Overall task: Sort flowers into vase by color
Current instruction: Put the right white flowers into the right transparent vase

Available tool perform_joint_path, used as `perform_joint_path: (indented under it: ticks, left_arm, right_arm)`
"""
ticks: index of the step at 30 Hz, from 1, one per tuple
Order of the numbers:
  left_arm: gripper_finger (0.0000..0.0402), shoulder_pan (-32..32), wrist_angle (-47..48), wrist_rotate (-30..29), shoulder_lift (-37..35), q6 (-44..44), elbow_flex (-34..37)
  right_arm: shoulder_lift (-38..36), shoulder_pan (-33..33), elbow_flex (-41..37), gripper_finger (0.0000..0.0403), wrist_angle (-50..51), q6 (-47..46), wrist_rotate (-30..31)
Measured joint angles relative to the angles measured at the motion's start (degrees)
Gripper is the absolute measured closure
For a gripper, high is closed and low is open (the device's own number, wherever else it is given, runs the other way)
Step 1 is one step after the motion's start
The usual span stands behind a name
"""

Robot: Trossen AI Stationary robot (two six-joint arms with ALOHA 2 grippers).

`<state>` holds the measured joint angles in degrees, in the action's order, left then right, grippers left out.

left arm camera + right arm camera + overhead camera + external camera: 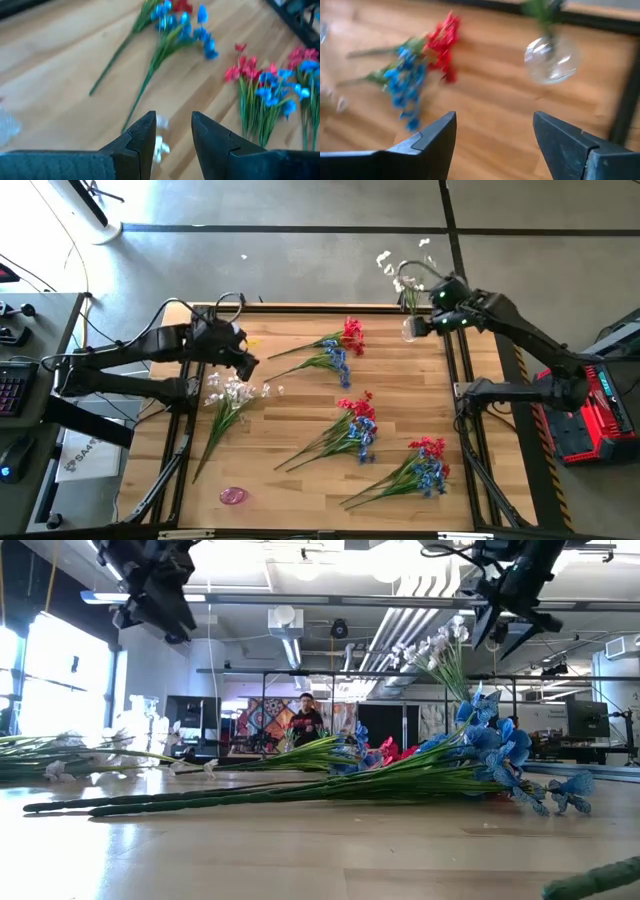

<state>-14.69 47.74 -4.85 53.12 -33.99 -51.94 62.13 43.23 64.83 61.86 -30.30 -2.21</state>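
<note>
A clear round vase (pixel 409 329) stands at the table's far right corner and holds a white spray (pixel 404 272) by its stems. My right gripper (pixel 420 323) hovers open just beside it, over the table, the vase (pixel 551 60) ahead of its fingers. A second white spray (pixel 231 397) lies flat at the left. My left gripper (pixel 247 364) hangs open above its blossoms (pixel 161 146). Three mixed red and blue bunches lie on the wood: one far (pixel 338 348), one in the middle (pixel 353 423), one near right (pixel 423 467).
A small pink object (pixel 232 496) lies near the table's front left. Black frame rails (pixel 455 395) run along the table's right and left sides. In the low view, stems (pixel 260 792) stretch across the foreground. A person (pixel 305 723) stands far back in the room.
</note>
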Motion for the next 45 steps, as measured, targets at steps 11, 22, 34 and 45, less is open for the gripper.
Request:
perform_joint_path:
  ticks: [11, 22, 34, 45]
  left_arm:
    - [0.0289, 9.60, 7.86, 5.10, 0.02, -21.26, 8.91]
    - [0.0289, 30.52, 11.45, 10.56, 1.67, -47.24, 13.18]
    - [0.0289, 41.52, 3.38, 13.11, 10.10, -62.27, 21.13]
    - [0.0288, 41.87, 2.03, 15.68, 17.27, -66.46, 21.14]
  right_arm:
    - [0.06, -17.34, -9.24, 0.0150, -12.23, -11.01, 0.22]
    - [0.06, -25.62, -14.36, 0.0150, -16.56, -15.08, 2.30]
    - [0.06, -28.03, -15.14, 0.0150, -20.18, -15.77, 4.03]
    - [0.06, -29.49, -15.14, 0.0150, -19.96, -14.72, 1.59]
